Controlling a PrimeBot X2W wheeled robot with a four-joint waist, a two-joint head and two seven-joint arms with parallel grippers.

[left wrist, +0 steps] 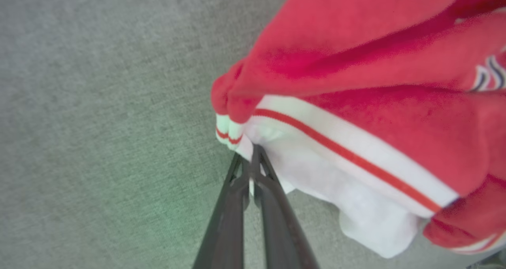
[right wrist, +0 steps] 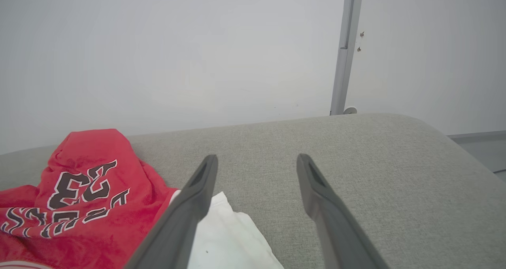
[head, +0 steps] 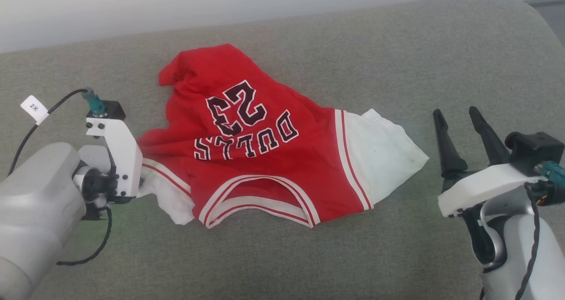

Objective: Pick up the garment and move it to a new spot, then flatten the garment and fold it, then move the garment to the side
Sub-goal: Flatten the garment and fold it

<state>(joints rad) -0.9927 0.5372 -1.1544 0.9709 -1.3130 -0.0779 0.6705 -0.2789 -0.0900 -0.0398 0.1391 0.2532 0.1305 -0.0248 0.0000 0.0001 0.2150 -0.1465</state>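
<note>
A grey woven cushion [head: 282,256] is stretching across the head view. A pale wall [head: 176,9] is rising behind it, and in the right wrist view a thin metal post [right wrist: 344,51] is standing against that wall.

The shirt [head: 273,167] is lying rumpled near the middle of the cushion with its red body facing up. Its collar opening is pointing toward the robot, so the black "BULLS 23" lettering is reading upside down. One white sleeve is spreading flat toward the robot's right, and the other is bunching up on the robot's left.

The left gripper [left wrist: 253,158] is reaching in at that bunched sleeve. Its two dark fingers [left wrist: 272,205] are pressing together, pinching a fold of white cloth just below the red-and-white striped trim between their tips. In the head view the white wrist housing [head: 117,154] is covering those tips. A black cable [head: 26,136] with a small white tag [head: 34,108] is looping away from it.

The right gripper [head: 455,111] is hovering over bare cushion just beside the flat sleeve's outer edge. Its fingers are spreading wide and gripping nothing.
</note>
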